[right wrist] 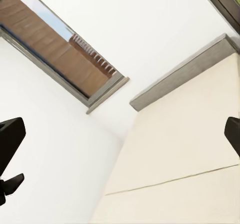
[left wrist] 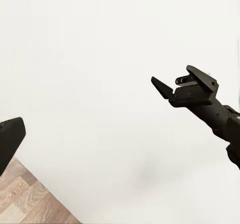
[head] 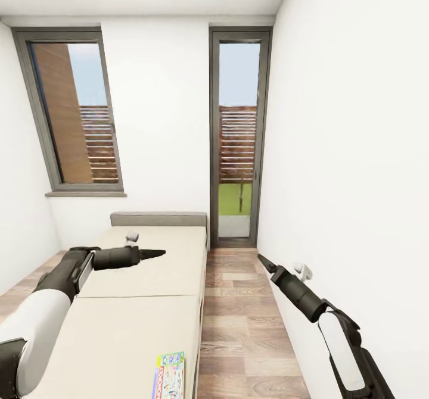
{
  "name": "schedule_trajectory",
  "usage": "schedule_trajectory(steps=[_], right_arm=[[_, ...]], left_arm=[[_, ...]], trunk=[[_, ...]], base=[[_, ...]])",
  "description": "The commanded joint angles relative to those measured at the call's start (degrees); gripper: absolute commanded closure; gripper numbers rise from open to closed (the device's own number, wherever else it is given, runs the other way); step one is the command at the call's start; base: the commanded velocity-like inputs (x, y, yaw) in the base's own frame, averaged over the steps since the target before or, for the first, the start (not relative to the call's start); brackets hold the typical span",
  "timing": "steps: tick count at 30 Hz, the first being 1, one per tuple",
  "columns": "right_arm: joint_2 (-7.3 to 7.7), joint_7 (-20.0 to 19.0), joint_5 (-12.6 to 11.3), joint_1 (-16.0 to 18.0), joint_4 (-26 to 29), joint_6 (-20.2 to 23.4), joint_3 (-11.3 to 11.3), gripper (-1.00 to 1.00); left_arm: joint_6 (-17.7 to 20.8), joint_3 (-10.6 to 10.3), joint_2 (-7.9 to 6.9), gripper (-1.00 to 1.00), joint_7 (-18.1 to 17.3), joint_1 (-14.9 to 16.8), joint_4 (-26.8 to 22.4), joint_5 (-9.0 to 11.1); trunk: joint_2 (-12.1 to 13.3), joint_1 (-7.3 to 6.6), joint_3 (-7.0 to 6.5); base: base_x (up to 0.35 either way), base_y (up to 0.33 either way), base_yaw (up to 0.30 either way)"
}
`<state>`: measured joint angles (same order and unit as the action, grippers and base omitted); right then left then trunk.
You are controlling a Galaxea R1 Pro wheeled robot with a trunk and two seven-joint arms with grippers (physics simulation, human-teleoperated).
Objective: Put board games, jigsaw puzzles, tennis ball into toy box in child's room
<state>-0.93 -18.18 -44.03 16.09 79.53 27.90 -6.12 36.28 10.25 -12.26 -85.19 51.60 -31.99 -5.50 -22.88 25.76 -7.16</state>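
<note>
Two colourful flat board games (head: 170, 376) lie together on the near end of the beige bed (head: 137, 304), cut off by the head view's lower edge. My left gripper (head: 158, 253) reaches out over the middle of the bed, well beyond the games; its dark finger (left wrist: 10, 140) sits at the frame's edge with nothing against it. My right gripper (head: 263, 261) hovers over the wooden floor beside the right wall, also seen from the left wrist (left wrist: 181, 82). Its fingers (right wrist: 11, 134) stand far apart, open and empty.
A grey headboard (head: 158, 218) meets the far wall. A window (head: 74, 113) is at the left and a tall glass door (head: 238, 137) beyond the bed. A narrow strip of wood floor (head: 238, 321) runs between the bed and the white right wall (head: 357, 178).
</note>
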Motion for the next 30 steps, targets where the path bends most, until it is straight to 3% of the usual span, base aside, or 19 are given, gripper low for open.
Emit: schedule_trajectory(steps=[1,9,30], right_arm=[[-0.12,0.19,-0.21,-0.07,0.34,0.16,-0.20,-1.00],[-0.29,2.76,0.12,-0.35,2.91,-2.32,-0.04,-1.00],[-0.27,9.50,0.21,-0.36,3.87,-2.27,0.00,-1.00]], left_arm=[[0.27,0.30,0.05,-1.00,-0.77,0.36,-0.35,-0.49],[-2.30,0.18,1.49,-1.00,-2.84,-1.41,-0.03,-0.31],[-9.03,0.12,1.64,-1.00,-2.20,-1.71,0.07,-0.49]], trunk=[[-0.04,0.02,0.03],[-0.04,0.02,0.03],[-0.04,0.02,0.99]], base=[[0.000,0.000,0.000],[0.000,0.000,0.000],[0.000,0.000,0.000]])
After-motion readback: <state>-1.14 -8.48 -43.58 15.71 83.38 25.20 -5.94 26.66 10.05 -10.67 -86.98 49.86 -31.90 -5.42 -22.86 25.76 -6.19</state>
